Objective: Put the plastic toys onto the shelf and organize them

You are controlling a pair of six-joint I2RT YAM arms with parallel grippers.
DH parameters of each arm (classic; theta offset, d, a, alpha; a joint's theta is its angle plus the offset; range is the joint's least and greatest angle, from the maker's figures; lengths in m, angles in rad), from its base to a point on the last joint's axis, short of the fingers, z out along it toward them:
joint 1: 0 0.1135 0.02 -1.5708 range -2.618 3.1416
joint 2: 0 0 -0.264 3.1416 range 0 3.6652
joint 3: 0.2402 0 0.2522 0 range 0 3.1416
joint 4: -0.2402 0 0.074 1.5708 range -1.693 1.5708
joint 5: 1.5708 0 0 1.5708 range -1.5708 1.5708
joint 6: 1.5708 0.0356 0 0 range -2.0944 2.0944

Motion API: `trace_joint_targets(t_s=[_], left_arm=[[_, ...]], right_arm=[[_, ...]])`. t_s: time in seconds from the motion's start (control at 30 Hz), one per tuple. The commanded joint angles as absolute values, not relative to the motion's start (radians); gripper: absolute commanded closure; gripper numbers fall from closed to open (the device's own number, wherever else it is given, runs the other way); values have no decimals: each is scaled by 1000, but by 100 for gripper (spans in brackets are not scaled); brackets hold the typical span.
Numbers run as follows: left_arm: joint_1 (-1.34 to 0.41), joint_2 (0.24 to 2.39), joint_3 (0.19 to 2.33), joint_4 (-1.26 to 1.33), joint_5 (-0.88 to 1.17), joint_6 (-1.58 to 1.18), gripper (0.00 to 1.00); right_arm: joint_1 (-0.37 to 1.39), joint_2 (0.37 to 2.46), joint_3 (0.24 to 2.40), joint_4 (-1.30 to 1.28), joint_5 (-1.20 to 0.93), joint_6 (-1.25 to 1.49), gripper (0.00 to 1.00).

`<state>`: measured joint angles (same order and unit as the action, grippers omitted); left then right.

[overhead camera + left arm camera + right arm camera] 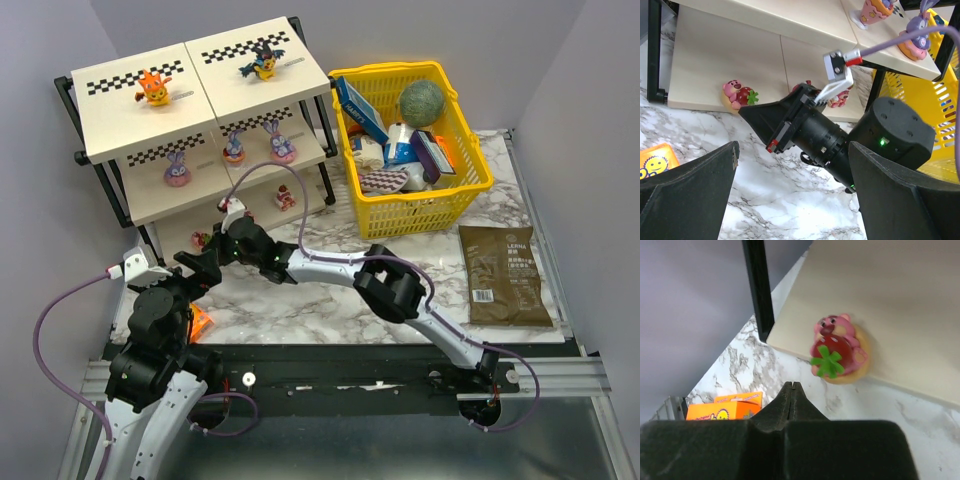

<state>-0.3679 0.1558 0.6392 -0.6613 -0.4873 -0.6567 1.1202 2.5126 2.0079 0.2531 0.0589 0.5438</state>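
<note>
The shelf (120,120) stands at the back left. Its top tier holds an orange toy (153,88) and a black-and-yellow winged toy (263,63). The middle tier holds three purple-pink bunny-eared toys (177,170). Small red-pink toys sit on the bottom tier (286,196). One of them, a pink bear with a strawberry (838,350), lies at the bottom panel's front left edge (737,95). My right gripper (791,386) is shut and empty, its tip just short of that bear (195,262). My left gripper (792,195) is open and empty over the marble, on the near side of the right gripper.
A flat orange square packet (200,322) lies on the marble by the left arm and also shows in the right wrist view (725,406). A yellow basket (470,190) with boxes and a green ball stands at the back right. A brown pouch (505,275) lies at the right.
</note>
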Motion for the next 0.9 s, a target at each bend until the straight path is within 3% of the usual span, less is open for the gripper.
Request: trace_joint_targets(t_s=[0.0, 0.4, 0.63, 0.87], left_arm=[[-368, 147, 647, -661, -523, -664, 1], [-367, 140, 649, -666, -532, -669, 1], [-367, 130, 696, -706, -567, -643, 1], [-367, 100, 723, -704, -626, -606, 1]], right_arm=[[1091, 2447, 1833, 435, 64, 598, 99], [1092, 2307, 1589, 643, 92, 738, 99], [1057, 2252, 1551, 571, 5, 975, 99], [1029, 2316, 1683, 399, -43, 1247, 99]])
